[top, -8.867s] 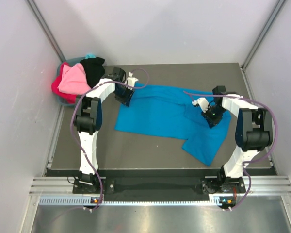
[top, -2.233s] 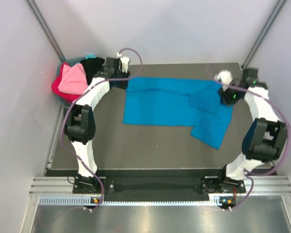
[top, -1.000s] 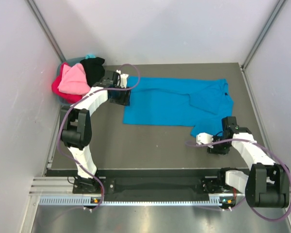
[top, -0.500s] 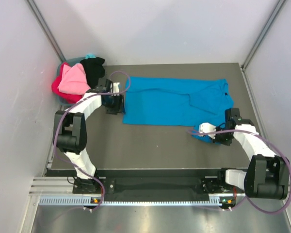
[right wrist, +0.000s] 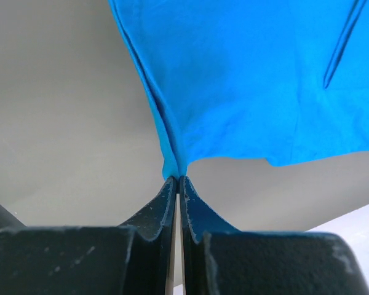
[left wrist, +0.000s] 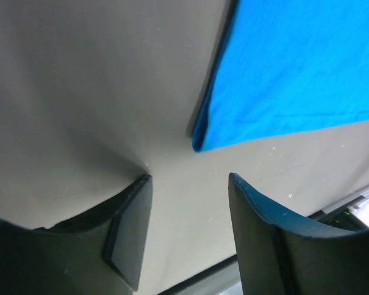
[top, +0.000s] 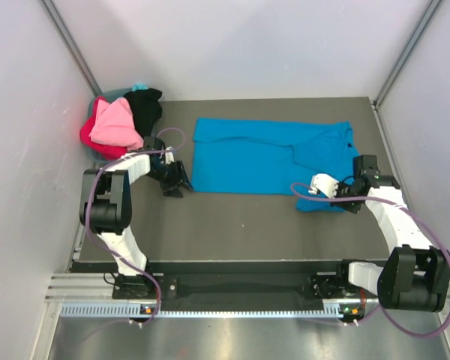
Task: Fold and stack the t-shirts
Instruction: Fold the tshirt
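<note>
The bright blue t-shirt (top: 266,154) lies flat with one raised crease across the far middle of the tabletop (top: 232,225). The right gripper (right wrist: 178,179), fingers pressed together, pinches its near-right hem. The left gripper (left wrist: 187,196), spread, sits beside its near-left corner. The pink, red and black shirts (top: 124,120) are heaped at the far-left corner.

From above, the basket (top: 139,87) is almost wholly buried under the pink shirt (top: 116,121), red shirt (top: 90,139) and black shirt (top: 144,103); only a sliver of rim shows. Both wrist views cut the blue shirt (right wrist: 246,80) off at the top and right edges. The fold pinched in the right gripper (right wrist: 179,179) vanishes between its fingers (right wrist: 154,212).
</note>
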Tool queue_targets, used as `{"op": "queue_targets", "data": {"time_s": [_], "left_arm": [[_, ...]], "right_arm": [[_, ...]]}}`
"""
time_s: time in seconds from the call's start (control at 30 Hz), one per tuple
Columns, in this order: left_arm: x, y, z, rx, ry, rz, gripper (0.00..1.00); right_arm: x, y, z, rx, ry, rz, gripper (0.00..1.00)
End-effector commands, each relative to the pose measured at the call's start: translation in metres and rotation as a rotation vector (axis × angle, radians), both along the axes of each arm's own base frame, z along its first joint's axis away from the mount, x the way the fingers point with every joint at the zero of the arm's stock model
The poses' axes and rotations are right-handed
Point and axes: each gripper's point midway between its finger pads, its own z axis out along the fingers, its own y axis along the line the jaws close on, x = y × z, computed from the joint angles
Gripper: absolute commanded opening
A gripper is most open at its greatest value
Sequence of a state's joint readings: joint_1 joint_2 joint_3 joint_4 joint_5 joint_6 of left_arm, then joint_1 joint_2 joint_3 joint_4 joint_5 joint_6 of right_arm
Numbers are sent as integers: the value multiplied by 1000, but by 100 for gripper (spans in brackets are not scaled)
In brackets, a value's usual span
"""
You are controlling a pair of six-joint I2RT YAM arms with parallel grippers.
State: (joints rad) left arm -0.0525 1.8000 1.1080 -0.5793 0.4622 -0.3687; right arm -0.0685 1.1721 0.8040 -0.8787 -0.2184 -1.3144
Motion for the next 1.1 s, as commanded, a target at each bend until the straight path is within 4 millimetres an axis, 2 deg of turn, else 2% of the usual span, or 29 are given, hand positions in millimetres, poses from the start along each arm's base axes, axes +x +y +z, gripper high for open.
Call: {"op": "queue_targets", "data": {"time_s": [0.0, 0.17, 0.27, 0.43, 0.53, 0.9, 1.07], "left_arm": [[25, -9, 6, -57, -40, 16, 57], [42, -9, 3, -53, -63, 22, 55], [46, -9, 0, -47, -68, 9, 52], [39, -8, -9, -42, -44, -2, 46], [36, -10, -11, -52, -43, -11, 38], [31, -12, -23, -7, -16, -45, 35], [29, -6, -31, 47, -9, -46, 23]], "right_arm": [[9, 2, 15, 25, -30, -27, 0], [9, 2, 14, 29, -31, -37, 0], [10, 2, 14, 36, -37, -50, 0], [11, 3, 11, 45, -39, -61, 0], [12, 4, 10, 48, -39, -66, 0], [17, 5, 8, 68, -42, -92, 0], [14, 6, 5, 66, -45, -89, 0]]}}
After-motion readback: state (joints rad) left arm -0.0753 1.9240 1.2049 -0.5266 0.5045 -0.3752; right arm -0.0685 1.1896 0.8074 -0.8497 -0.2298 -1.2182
